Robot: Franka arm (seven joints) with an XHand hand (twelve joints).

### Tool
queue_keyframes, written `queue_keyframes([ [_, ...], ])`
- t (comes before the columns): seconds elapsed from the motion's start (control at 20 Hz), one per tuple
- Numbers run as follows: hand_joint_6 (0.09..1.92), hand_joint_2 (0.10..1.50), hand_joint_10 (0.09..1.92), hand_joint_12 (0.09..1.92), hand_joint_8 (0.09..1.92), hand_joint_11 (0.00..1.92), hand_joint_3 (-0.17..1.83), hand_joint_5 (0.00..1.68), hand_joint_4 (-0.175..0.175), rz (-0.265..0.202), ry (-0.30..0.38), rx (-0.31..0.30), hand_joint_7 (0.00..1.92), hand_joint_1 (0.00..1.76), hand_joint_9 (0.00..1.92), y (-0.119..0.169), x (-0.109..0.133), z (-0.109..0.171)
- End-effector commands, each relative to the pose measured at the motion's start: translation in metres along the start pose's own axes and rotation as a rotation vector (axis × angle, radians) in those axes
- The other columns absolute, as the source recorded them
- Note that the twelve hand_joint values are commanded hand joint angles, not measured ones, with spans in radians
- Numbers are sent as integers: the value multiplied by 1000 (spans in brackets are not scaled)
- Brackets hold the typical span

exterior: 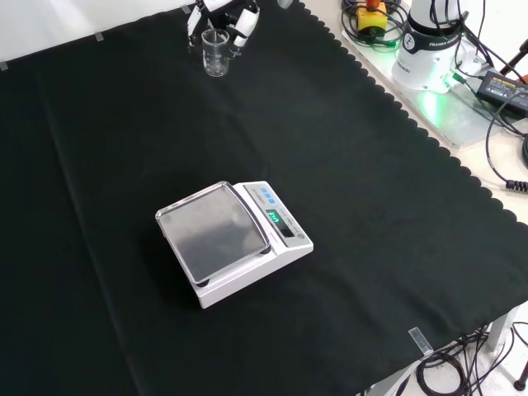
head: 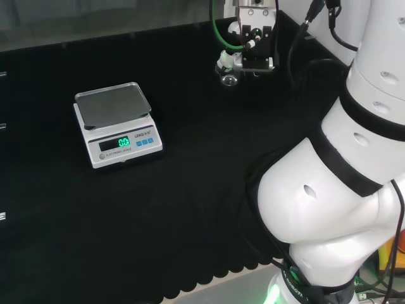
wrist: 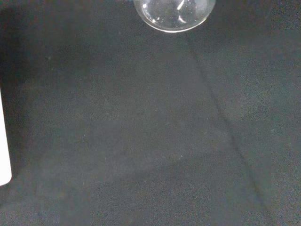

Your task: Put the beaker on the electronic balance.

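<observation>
A small clear glass beaker is held in the air above the black cloth near its far edge in the front view. My hand holds the beaker, with black and white fingers curled close on both sides of its rim. In the head view the beaker sits just below and left of the hand. The wrist view shows the beaker's round glass outline close by. The white electronic balance with a grey pan stands mid-cloth, well away from the hand, and its green display is lit. In the head view the balance is far to the left.
The cloth's scalloped edge runs along the right of the front view, with the arm's base and cables beyond it. Large white arm links stand at the right of the head view. A white edge shows in the wrist view.
</observation>
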State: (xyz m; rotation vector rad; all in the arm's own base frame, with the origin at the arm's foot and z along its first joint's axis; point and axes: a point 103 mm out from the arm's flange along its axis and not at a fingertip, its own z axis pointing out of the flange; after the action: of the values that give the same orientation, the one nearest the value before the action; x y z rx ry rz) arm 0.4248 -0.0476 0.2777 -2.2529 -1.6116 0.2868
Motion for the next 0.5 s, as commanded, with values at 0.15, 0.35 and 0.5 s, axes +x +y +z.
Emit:
queue_keyframes([
  [0.15, 1091, 1150, 485, 555, 989, 1632, -23, 923, -175, -17, 5, 16, 1023, 1139, 1421, 1, -18, -2],
  [0.35, 1093, 1150, 493, 555, 990, 1630, -21, 922, -175, -27, -7, 22, 1023, 1138, 1419, 4, -7, -1],
  [0.5, 1094, 1150, 500, 555, 992, 1630, -20, 921, -175, -52, -9, 24, 1024, 1138, 1417, 9, 18, 2],
])
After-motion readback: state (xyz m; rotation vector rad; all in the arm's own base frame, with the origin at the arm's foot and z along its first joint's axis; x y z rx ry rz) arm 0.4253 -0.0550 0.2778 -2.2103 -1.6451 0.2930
